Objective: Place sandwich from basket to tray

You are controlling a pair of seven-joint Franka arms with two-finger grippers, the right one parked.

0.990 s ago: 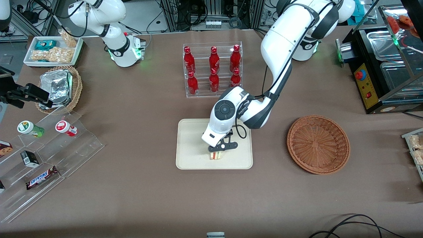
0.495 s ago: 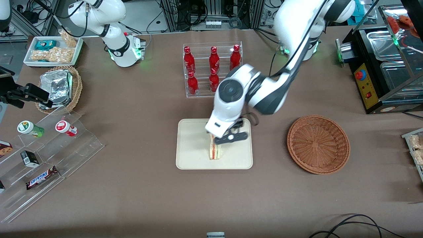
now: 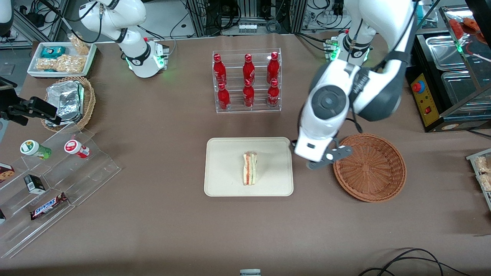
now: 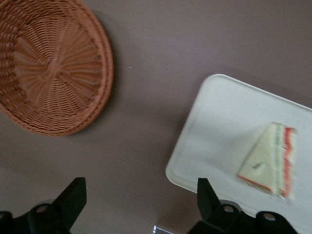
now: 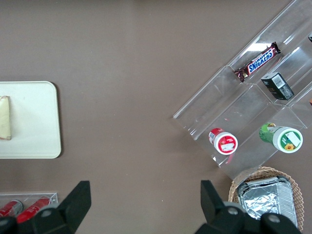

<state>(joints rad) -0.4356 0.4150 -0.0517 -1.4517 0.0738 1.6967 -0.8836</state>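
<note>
— Front view: where's the sandwich?
— On the tray, lying flat, well apart from my gripper.
— And your gripper?
— Above the table between tray and basket, fingers spread wide, holding and touching nothing.

counter: brown cloth cover, evenly lit
back edge: metal frames, cable tangles
working arm's end: black machine with steel pans
</note>
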